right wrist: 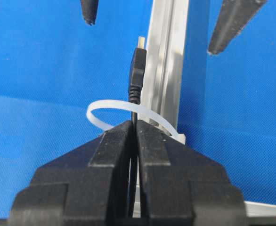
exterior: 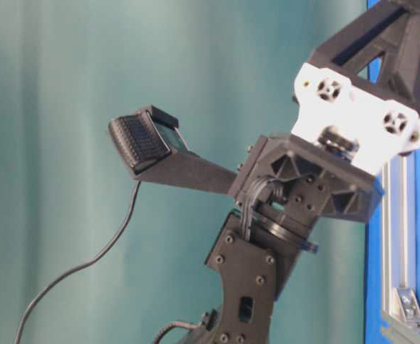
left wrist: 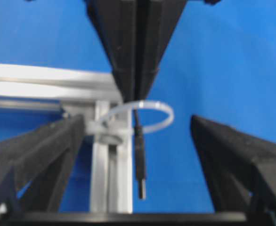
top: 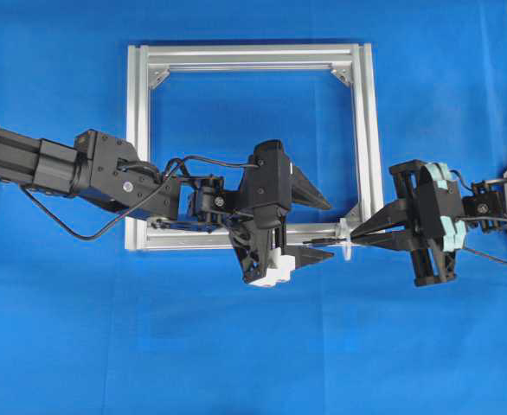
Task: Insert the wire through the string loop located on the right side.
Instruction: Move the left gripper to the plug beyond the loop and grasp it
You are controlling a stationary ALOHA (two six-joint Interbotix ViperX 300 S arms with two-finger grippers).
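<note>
At the near-right corner of the aluminium frame [top: 362, 138], the string loop [left wrist: 150, 115] stands out from the frame's bar as a whitish translucent ring, and the wire [right wrist: 137, 77] already passes through it. The right gripper [right wrist: 133, 126] has its fingers pressed together on the wire just on its own side of the loop, with the thicker plug tip poking out past the ring toward the left arm. The left gripper [left wrist: 140, 155] has its fingers spread wide, one to each side of the plug, touching neither the plug nor the loop as far as the wrist views show.

The step in hand looks like a handover: the left fingers should take the tip so the wire can be drawn on through. To do it well, I would close the left fingers on the thick plug body rather than the thin cable behind it, since the plug gives a firmer hold. They should close squarely, centred on the plug, so neither pad nudges it sideways or snags the ring. The right fingers ought to keep pinching until the left hold is sure; letting go early could let the springy wire slip back out of the loop. Any pull afterwards should run along the wire's own line, away from the right gripper, to spare the loop.
</note>
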